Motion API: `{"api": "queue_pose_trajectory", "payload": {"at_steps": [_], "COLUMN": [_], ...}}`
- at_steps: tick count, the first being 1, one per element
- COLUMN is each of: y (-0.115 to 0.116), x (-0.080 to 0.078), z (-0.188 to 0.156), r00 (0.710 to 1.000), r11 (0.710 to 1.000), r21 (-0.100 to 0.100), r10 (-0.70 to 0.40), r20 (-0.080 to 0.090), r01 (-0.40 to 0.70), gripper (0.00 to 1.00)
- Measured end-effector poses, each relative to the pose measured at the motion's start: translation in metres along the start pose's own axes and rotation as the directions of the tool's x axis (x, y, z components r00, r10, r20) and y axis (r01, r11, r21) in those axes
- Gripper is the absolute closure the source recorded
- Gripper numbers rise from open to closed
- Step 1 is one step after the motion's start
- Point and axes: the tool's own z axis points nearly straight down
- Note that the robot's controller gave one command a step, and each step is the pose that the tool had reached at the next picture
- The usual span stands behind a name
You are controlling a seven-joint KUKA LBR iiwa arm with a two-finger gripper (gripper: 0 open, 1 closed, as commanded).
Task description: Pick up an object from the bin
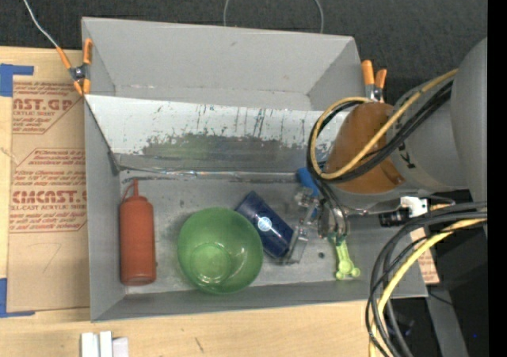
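My gripper (pixel 318 230) is low in the bin's right part, open, with nothing between its fingers. Its left finger (pixel 300 238) stands at the right end of a dark blue cup (pixel 264 224), which lies on its side with a pale label. Just right of the gripper and towards the front wall lies a small light-green plastic piece (pixel 343 259). A green bowl (pixel 219 250) sits upright left of the blue cup and touches it.
A red squeeze bottle (pixel 137 233) lies along the left wall, cap towards the back. The arm with its orange cover and looped cables fills the right side above the bin. The sloped back wall rises behind the things.
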Motion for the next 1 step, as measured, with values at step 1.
{"api": "queue_pose_trajectory", "payload": {"at_steps": [1], "y": [0.0398], "x": [0.0096], "z": [0.0004], "r00": [0.935], "r11": [0.935], "r21": [0.009], "r10": [-0.354], "r20": [0.010], "r01": [0.354], "gripper": [1.00]}}
